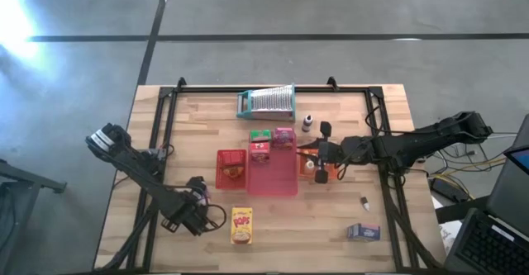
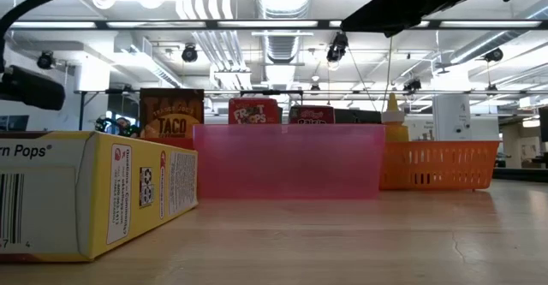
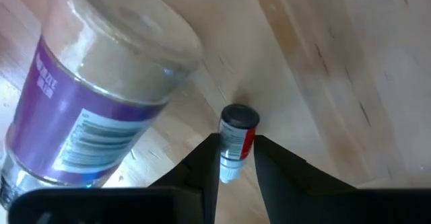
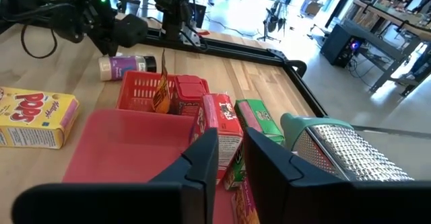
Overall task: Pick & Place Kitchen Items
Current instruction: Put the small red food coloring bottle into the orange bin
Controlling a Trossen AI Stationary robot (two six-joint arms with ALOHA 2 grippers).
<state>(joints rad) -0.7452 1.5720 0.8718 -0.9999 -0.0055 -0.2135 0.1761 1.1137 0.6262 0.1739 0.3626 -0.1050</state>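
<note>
Your left pincer (image 3: 236, 167) is clamped on a tiny bottle (image 3: 236, 138) with a black cap and a red-and-white label, its fingers (image 3: 202, 173) pressed to both sides. Just beside it lies a clear spice jar (image 3: 94, 109) with a purple label, tipped on its side on the table. All this sits near the table's front-left corner, and close by lies the yellow box (image 1: 240, 225) of cereal, flat by the front edge.

At the middle of the table you have a pink tray (image 1: 273, 176), with a red box (image 4: 219, 133), a green box (image 4: 259, 120) and a pink box (image 1: 283, 136) standing along its back side. A red basket (image 1: 230, 168) touches its left side and holds a brown packet (image 4: 161, 93); an orange basket (image 2: 437, 165) stands on its right.

Your right pincer (image 4: 227, 158) hangs above the orange basket, its fingers narrow with nothing between them. A blue-purple box (image 1: 363, 232) lies near the front-right corner, and a ribbed metal grater (image 1: 269, 101) rests by the back edge.

The table (image 1: 331, 225) is pale wood planks with a black frame. Beyond it you see a grey floor and a workshop with ceiling ducts.
</note>
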